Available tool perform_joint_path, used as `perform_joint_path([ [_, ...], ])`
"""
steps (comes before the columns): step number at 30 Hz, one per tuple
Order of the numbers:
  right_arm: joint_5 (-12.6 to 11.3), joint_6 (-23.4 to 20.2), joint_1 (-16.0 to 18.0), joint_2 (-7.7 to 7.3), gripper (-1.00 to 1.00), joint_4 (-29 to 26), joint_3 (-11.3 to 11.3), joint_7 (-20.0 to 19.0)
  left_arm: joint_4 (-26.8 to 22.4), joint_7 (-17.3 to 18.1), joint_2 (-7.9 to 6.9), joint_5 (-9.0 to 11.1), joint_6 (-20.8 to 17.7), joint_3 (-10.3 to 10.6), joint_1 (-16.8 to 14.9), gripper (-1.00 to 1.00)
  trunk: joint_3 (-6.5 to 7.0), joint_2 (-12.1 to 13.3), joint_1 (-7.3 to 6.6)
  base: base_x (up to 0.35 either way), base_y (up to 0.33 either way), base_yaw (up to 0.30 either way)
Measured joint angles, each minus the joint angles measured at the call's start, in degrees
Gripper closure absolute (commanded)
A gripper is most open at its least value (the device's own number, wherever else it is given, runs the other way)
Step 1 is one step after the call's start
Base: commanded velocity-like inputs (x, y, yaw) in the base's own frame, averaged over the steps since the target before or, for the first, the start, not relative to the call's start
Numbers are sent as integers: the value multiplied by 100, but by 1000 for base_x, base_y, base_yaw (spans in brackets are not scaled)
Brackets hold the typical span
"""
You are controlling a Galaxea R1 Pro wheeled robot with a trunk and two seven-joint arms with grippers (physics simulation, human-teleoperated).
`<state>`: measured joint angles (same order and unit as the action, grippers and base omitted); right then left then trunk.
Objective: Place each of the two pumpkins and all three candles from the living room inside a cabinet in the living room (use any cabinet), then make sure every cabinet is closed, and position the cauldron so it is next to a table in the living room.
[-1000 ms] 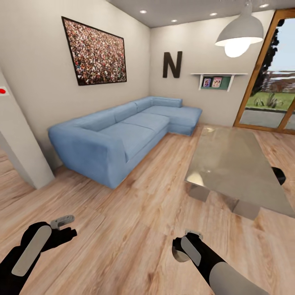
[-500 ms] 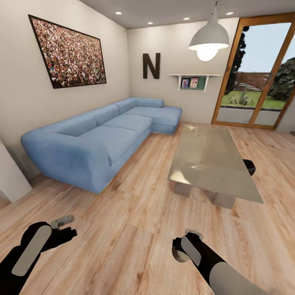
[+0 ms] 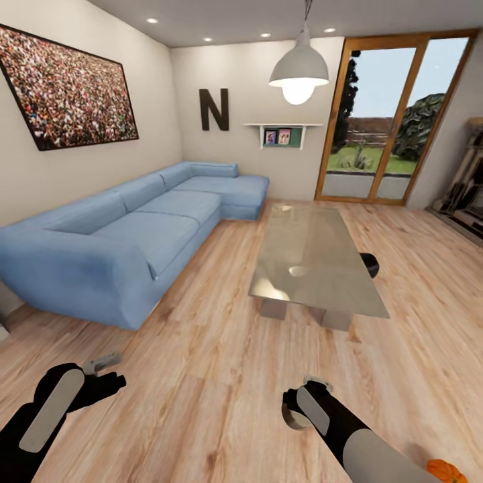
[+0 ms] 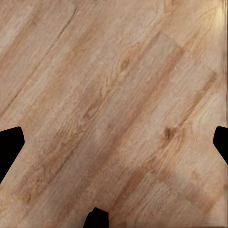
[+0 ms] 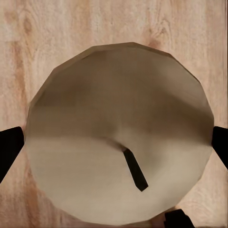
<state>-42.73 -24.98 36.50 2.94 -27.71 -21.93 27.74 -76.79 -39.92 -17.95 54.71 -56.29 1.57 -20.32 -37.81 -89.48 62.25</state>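
Your right gripper (image 3: pixel 300 404) grips a candle (image 5: pixel 118 133), seen end-on down its long axis, wick (image 5: pixel 135 172) facing the wrist camera. Your left gripper (image 3: pixel 100 373) hangs spread open over bare floor (image 4: pixel 114 95). A pumpkin (image 3: pixel 446 471) sits near your right arm; a cauldron (image 3: pixel 369 264) shows beyond the glass table (image 3: pixel 315 261).

Both arms sit low at the near edge of the head view, black with pale grey panels. The left arm (image 3: pixel 40 419) enters from about 7 o'clock and reaches toward 1 o'clock, ending in the left gripper (image 3: pixel 107 372), whose grey finger (image 3: pixel 100 363) lies above a black one; the jaws stand apart with nothing between them. The right arm (image 3: pixel 365 446) enters from 5 o'clock and angles toward 11 o'clock; the right gripper (image 3: pixel 305 399) points downward, its jaws closed around a pale round candle (image 5: pixel 118 135).
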Motion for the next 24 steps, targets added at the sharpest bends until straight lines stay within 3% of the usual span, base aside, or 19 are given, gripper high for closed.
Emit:
perform_joint_path([
  [7, 0, -1, 0, 0, 100, 0, 1, 0, -4, 0, 26, 1, 0, 0, 2, -100, 126, 281, -153, -128, 0, -280],
  [24, -1, 1, 0, 0, 100, 7, 2, 0, -8, -6, 30, -5, 0, 0, -1, -100, 431, 963, -527, -6, 0, -280],
])
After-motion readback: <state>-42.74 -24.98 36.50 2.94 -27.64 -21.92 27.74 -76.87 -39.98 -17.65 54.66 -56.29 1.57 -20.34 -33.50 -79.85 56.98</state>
